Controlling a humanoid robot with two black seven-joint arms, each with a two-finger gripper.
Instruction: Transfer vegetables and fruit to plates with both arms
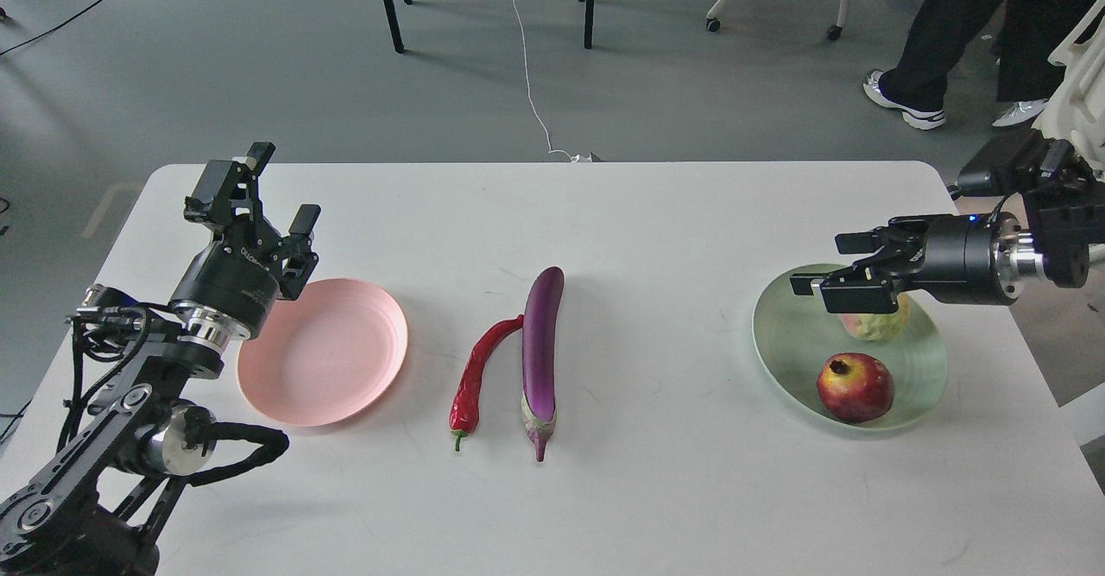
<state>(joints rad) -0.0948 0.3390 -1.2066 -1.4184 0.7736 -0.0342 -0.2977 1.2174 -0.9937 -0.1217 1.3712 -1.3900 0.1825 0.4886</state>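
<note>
1. White table on grey floor; chair legs and a person's legs far behind.
2. Glossy pomegranate and pale fruit lie on the green plate (right side); eggplant and chili lie at centre; pink plate sits left.
3. Right gripper hovers with jaws apart; so does the left gripper.

Two plates, two vegetables, two fruits.

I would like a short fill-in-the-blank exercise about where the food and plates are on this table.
1. The pomegranate lies on the ____ plate.
2. The pink plate holds ____ items.
3. The chili pepper lies directly beside the ____.
4. The right gripper holds ____.

Missing words: green; no; eggplant; nothing
</note>
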